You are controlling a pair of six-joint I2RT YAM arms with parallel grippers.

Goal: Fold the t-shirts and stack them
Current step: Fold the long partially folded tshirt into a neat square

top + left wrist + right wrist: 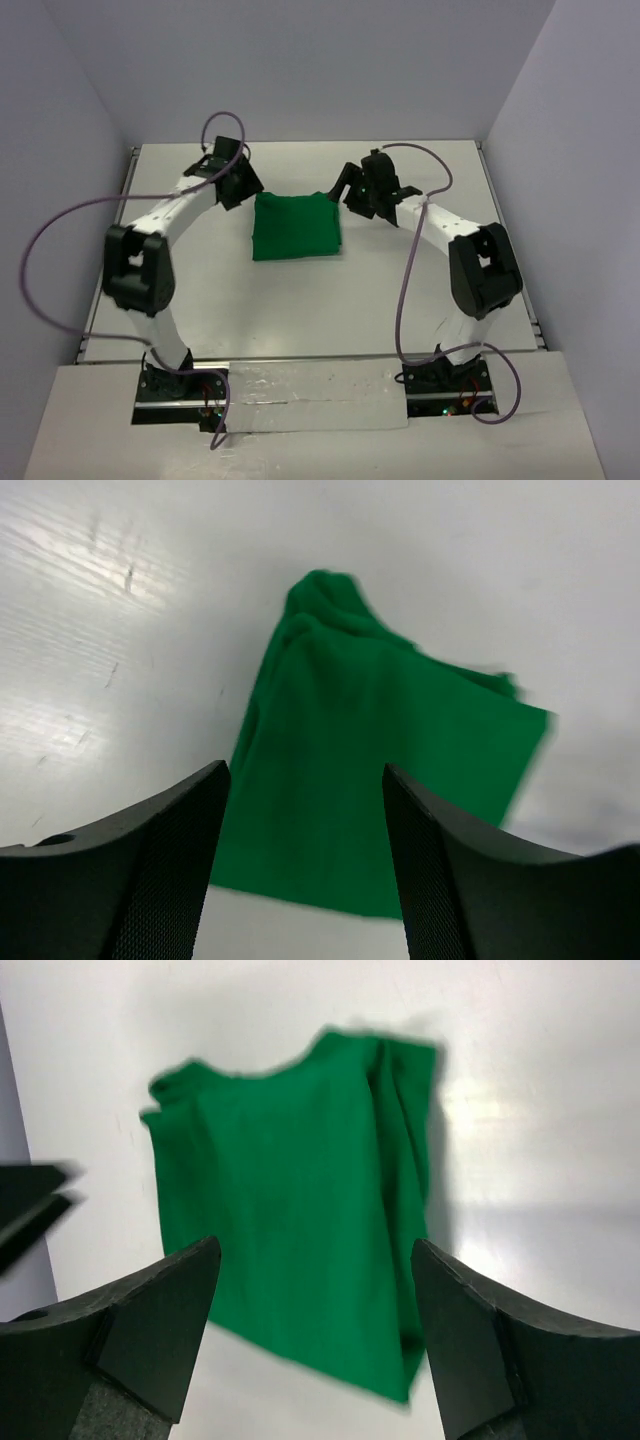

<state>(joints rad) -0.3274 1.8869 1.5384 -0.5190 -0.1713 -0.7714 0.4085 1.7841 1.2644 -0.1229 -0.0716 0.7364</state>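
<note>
Fingers (150, 870) half-cropped — t-shirt (330, 730) blurry

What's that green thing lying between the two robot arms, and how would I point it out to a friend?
Start at the white table. Midway across it, between the open left gripper and the open right gripper, lies a t-shirt folded into a rough rectangle. It is the only cloth there, and the only bright green thing.

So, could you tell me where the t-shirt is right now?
In the top view, the folded t-shirt lies on the table between the left gripper and the right gripper, both open.
</note>
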